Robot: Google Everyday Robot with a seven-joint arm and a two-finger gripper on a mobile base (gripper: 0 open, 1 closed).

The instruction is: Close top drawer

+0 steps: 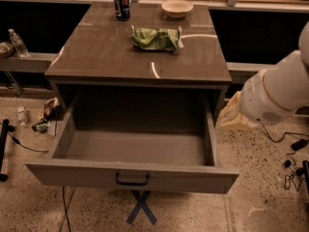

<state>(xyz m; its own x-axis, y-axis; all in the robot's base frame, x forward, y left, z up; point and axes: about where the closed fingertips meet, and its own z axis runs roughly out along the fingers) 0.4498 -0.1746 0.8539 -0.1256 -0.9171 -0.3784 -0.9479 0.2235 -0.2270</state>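
Note:
The top drawer is pulled fully out of the grey-brown cabinet. Its wide flat front faces me, with a small dark pull handle at its centre. The inside of the drawer looks empty. My gripper shows as a cream-coloured end on the white arm. It hangs just outside the drawer's right wall, level with the cabinet's right front corner, and touches nothing that I can see.
On the cabinet top lie a green chip bag, a blue soda can and a pale bowl. Bottles and litter lie on the floor at the left. Cables run at the right. A blue X marks the floor.

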